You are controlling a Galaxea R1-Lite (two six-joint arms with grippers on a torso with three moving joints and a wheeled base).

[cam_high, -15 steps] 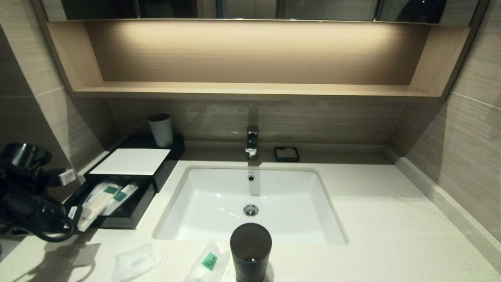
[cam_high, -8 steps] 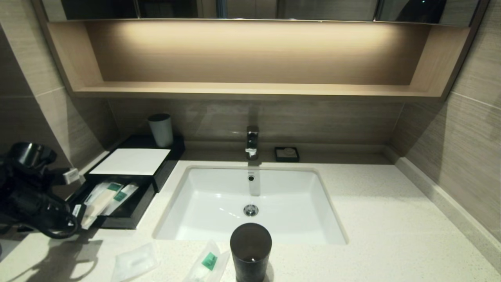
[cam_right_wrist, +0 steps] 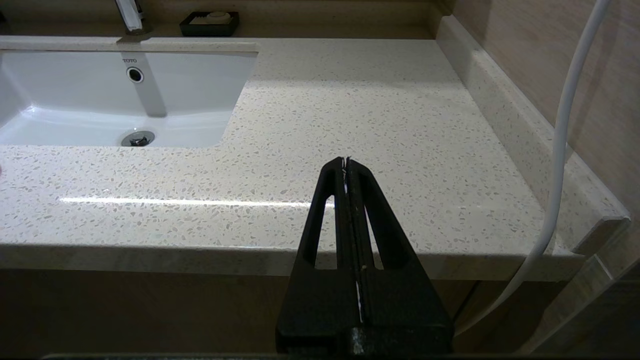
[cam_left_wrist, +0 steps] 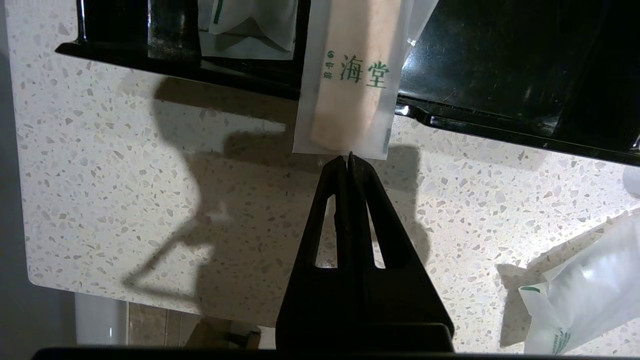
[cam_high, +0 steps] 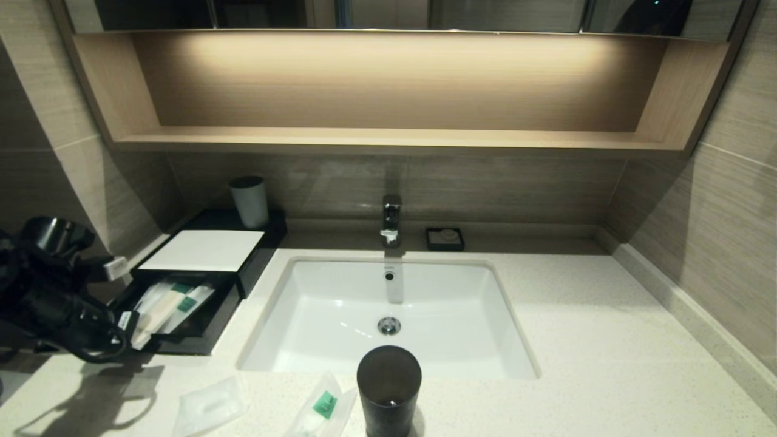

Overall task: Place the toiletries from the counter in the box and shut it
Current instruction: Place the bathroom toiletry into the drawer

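The low black box (cam_high: 200, 267), rectangular with a flat white top panel, was seen at the far left of the speckled off-white stone counter (cam_high: 595, 340), its front tray pulled out. A long, thin translucent packet (cam_left_wrist: 350, 85) with green characters was laid across the tray's front rim, 1 end overhanging the stone. The left gripper (cam_left_wrist: 348, 157) was held just off that end, its dark tapered fingers pressed together and empty. Compared with 0.5 s before, this gripper was shifted slightly toward the box and the packet pushed further in. Nearer than the box, a squarish soft packet (cam_high: 209, 405) and a green-labelled packet (cam_high: 322, 406) were left on the counter. The right gripper (cam_right_wrist: 347, 161), fingers closed, was parked off the counter's near edge
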